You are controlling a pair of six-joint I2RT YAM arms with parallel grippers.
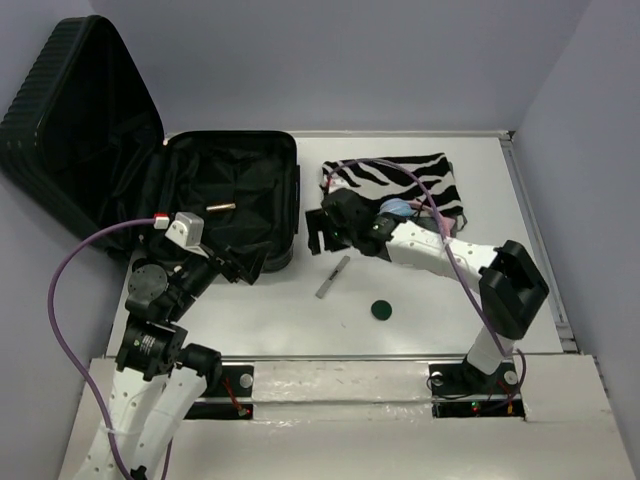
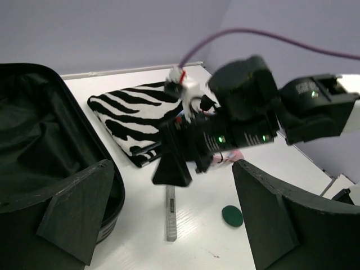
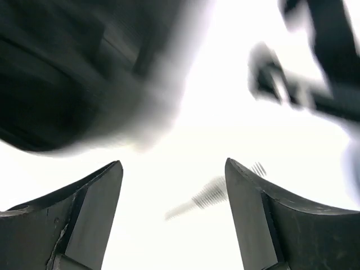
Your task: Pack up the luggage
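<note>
The luggage [image 1: 230, 190] lies open at the left of the table, its lid [image 1: 75, 120] raised against the wall, and a small brass cylinder [image 1: 221, 207] rests on the black lining. My left gripper [image 1: 243, 263] hangs open at the luggage's near right corner, holding nothing. In the left wrist view the luggage [image 2: 39, 140] is on the left and a grey ridged strip [image 2: 171, 214] lies between my fingers' line of sight. My right gripper [image 1: 318, 235] is open and empty, between the luggage and the zebra-striped pouch [image 1: 395, 185]. The right wrist view is blurred, with the strip [image 3: 216, 194] below.
A dark green disc [image 1: 380, 310] lies on the white table near the grey strip [image 1: 333, 277]. The disc [image 2: 232, 216] also shows in the left wrist view, with the right arm [image 2: 247, 118] over the pouch [image 2: 132, 121]. Grey walls close in on both sides.
</note>
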